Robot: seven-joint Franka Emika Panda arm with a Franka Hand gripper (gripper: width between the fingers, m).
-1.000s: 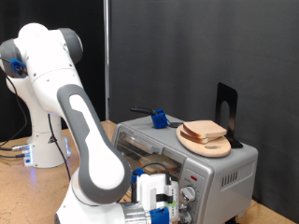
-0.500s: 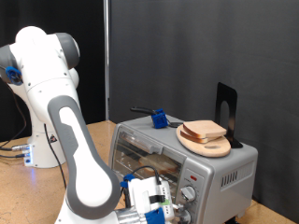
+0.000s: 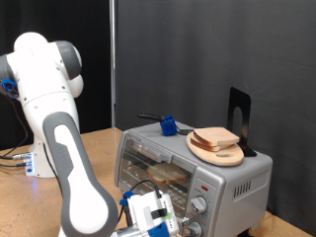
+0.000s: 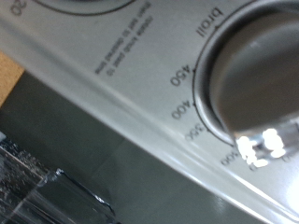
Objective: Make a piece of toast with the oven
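Keeping level, the gripper (image 3: 161, 219) is nearing the oven (image 3: 232, 183) knobs (image 4: 257, 70) at the table's front edge; finger spread cannot be told; squaring on the knob is advisable.

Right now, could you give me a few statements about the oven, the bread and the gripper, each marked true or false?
1. A slice of bread lies on the round board on top of the oven. True.
2. The oven door is wide open. False: the glass door is shut, and a slice shows behind it on the rack.
3. The gripper is low in front of the oven, near its knobs. True; the wrist view shows a temperature knob close up.
4. The gripper holds a slice of bread. False: no bread shows between its fingers.
5. The blue-handled tool lies on the floor. False: it rests on the oven's top.
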